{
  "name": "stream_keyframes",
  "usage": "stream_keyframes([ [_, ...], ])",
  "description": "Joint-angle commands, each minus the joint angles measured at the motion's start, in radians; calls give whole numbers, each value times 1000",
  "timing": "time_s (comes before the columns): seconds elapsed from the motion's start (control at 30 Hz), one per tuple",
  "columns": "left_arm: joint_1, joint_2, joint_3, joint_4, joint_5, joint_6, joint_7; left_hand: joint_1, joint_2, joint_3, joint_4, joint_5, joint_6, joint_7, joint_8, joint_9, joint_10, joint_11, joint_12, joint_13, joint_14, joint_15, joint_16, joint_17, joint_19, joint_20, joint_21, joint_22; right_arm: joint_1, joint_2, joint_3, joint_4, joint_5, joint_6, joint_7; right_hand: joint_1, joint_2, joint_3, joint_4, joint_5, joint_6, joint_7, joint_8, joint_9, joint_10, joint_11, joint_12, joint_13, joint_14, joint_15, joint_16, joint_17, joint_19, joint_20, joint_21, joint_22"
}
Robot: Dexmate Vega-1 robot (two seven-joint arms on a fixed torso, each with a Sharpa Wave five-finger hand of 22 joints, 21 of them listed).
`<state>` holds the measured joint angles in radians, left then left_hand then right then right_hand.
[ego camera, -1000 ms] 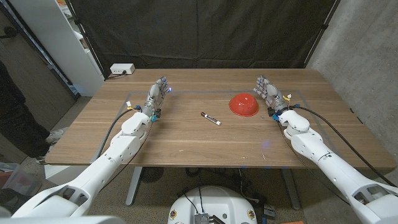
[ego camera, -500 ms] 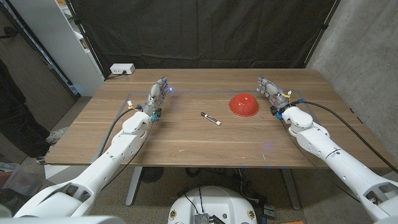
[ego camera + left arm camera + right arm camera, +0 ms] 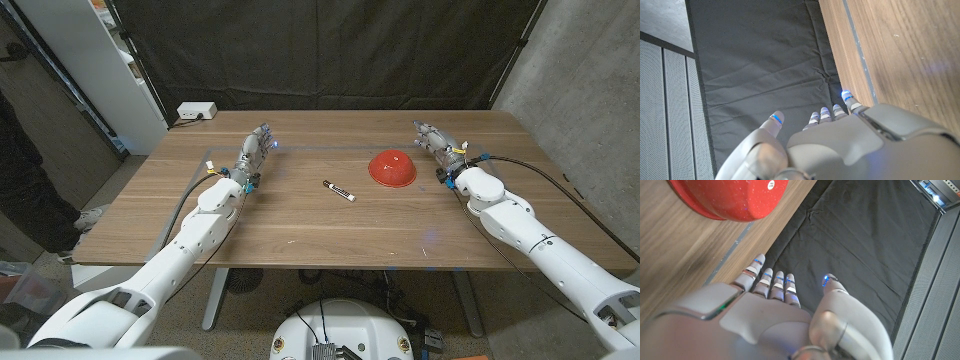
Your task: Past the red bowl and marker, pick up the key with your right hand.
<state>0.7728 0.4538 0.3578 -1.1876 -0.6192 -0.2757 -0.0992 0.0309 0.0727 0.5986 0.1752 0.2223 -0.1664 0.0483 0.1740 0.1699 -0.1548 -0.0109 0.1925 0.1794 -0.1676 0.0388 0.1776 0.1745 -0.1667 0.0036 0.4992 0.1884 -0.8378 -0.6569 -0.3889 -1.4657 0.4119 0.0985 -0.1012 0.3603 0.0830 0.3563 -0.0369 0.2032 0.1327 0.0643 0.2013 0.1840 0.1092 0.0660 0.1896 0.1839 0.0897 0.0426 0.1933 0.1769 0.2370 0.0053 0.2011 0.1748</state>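
A red bowl [image 3: 392, 168] sits upside down on the wooden table [image 3: 300, 225], right of centre; it also appears in the right wrist view as a red dome [image 3: 735, 200]. A black-and-white marker [image 3: 339, 190] lies to the left of it. My right hand [image 3: 436, 143] hovers just right of the bowl, apart from it, fingers stretched out toward the far edge and holding nothing; the same hand [image 3: 780, 315] has its fingers straight in the wrist view. My left hand [image 3: 254, 151] stands at the far left part of the table, fingers extended and empty [image 3: 840, 145].
A white box [image 3: 196, 111] sits at the table's far left corner. A black curtain [image 3: 320, 50] hangs behind the table. A white shelf unit [image 3: 90, 60] and a person's legs [image 3: 25, 190] are at the left; a concrete wall [image 3: 590, 80] is on the right.
My right hand has turned slightly in place. The left hand, bowl and marker have not moved.
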Motion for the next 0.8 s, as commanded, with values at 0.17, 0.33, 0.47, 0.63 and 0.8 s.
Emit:
stream_keyframes([
  [0.17,-27,-14,-2,53,2,-8,-32,-5,87,0,-1,5,-20,3,6,2,-7,0,5,5,-6,5,7,3,-17,5,0,2,-10,-46,0,-69,-57,-39,-35,26,5,5,-20,-3,13,4,3,5,22,3,12,5,23,-2,10,2,18,-2,9,2],
  [0.33,-29,-14,-3,55,1,-6,-38,-5,87,0,-1,5,-19,3,6,2,-7,0,5,5,-6,5,7,3,-16,5,0,2,-26,-66,9,-101,-67,-50,-48,33,7,7,-27,-4,17,3,4,5,26,2,12,5,23,-2,8,3,19,-2,9,2],
  [0.47,-29,-15,-4,56,3,-7,-39,-5,87,0,-1,5,-18,4,6,2,-7,1,5,5,-6,5,8,3,-16,6,-1,2,-41,-89,17,-136,-83,-65,-64,39,9,9,-32,-4,22,3,6,5,31,1,13,5,24,-2,8,3,20,-1,9,2],
  [0.63,-30,-15,-5,55,5,-8,-39,-5,87,0,-1,5,-18,3,6,2,-7,1,5,5,-6,5,8,3,-16,6,-1,2,-58,-117,27,-175,-101,-85,-80,49,12,13,-41,-5,33,0,9,5,41,-2,15,5,32,-2,9,3,26,1,10,2],
  [0.8,-33,-13,-5,50,9,-10,-40,-5,88,-1,-1,5,-17,4,7,2,-7,1,5,5,-6,6,8,3,-16,6,-1,2,-80,-148,40,-215,-127,-101,-103,63,11,13,-55,-8,48,-1,12,6,71,-6,22,5,52,-5,13,2,41,1,14,2],
])
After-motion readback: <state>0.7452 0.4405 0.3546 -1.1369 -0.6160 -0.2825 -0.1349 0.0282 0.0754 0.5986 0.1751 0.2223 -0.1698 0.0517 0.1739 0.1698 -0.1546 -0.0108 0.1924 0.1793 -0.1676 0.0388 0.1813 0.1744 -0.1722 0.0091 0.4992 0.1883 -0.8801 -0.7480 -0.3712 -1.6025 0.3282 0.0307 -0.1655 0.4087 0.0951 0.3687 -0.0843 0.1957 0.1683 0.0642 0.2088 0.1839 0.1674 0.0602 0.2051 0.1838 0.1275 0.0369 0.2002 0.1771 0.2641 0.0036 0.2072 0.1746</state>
